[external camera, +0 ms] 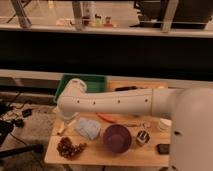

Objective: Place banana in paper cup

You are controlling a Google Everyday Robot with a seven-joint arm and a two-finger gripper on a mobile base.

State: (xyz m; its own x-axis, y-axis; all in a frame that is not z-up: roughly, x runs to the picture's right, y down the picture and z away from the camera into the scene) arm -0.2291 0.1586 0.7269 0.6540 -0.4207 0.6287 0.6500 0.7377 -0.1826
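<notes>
Noting grapes [70, 148] near left, purple bowl [117, 138] to their right. Finding banana [67, 128] lying at table's [97, 156] left edge, paper cup [164, 125] sitting well apart at right. Locating gripper [64, 116] just above banana; grip state: cannot tell. Logging green tray [92, 80] far left.

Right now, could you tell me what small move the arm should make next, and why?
Probably lower the tool a little onto the banana. The tool hangs just above it at the left edge of the table, and the banana lies flat there, far from the paper cup on the right.
</notes>
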